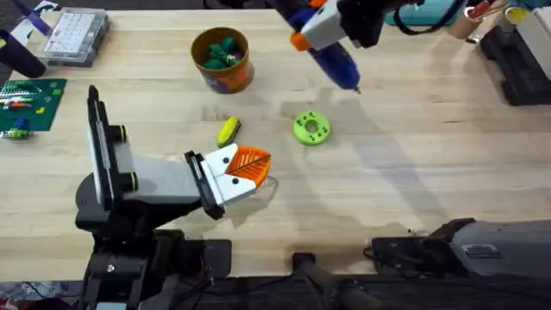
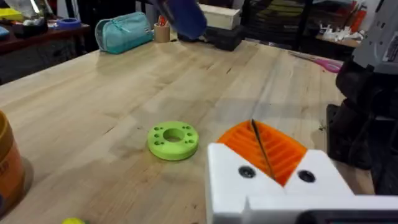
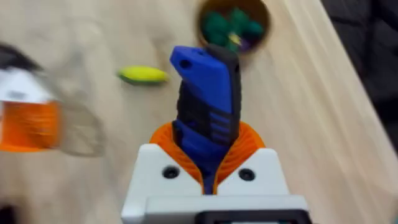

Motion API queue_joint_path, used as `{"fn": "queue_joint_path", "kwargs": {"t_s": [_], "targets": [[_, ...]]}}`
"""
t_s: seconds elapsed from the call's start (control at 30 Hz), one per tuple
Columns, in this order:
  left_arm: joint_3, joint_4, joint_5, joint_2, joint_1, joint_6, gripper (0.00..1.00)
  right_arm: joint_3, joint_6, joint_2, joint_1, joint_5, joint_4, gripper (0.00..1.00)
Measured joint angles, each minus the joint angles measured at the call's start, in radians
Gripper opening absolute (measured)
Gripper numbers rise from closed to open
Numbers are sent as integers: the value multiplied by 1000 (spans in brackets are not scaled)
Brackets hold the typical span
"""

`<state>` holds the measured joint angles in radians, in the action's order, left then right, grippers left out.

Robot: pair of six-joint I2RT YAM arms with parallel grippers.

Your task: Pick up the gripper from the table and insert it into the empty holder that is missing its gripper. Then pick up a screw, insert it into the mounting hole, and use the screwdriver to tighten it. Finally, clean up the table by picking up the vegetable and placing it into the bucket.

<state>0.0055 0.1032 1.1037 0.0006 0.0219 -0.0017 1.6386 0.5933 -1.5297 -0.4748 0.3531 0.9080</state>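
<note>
High over the table's far side, my right gripper (image 1: 317, 31) (image 3: 208, 163) is shut on the blue screwdriver (image 1: 337, 58) (image 3: 205, 106), whose bit points down toward the table. The yellow vegetable (image 1: 227, 131) (image 3: 143, 75) lies on the wood, apart from and just beyond my left gripper (image 1: 248, 167) (image 2: 266, 152). That gripper hangs low with its orange pads shut together on nothing. The orange bucket (image 1: 222, 60) (image 3: 234, 25) stands farther back with green toys inside. The loose gripper, its holder and the screw are out of view.
A green disc with holes (image 1: 311, 127) (image 2: 173, 140) lies right of the vegetable. A clear parts box (image 1: 76, 34) and a green board (image 1: 30, 103) sit at the far left. Black equipment (image 1: 521, 60) stands at the far right.
</note>
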Motion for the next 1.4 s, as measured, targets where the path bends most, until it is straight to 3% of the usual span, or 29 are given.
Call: {"fn": "queue_joint_path", "kwargs": {"t_s": [0.37, 0.5, 0.6, 0.93, 1.4], "targets": [[0, 0, 0, 0, 0, 0, 17, 0, 126, -144, 114, -487, 79, 49], [0, 0, 0, 0, 0, 0, 17, -26, 174, -159, 142, -583, 55, 49], [0, 0, 0, 0, 0, 0, 17, -98, 226, -151, 152, -618, -11, 49], [0, 0, 0, 0, 0, 0, 17, -511, 485, -166, 248, -704, -331, 48], [0, 0, 0, 0, 0, 0, 17, -554, 591, -185, 362, -662, -375, 46]]}}
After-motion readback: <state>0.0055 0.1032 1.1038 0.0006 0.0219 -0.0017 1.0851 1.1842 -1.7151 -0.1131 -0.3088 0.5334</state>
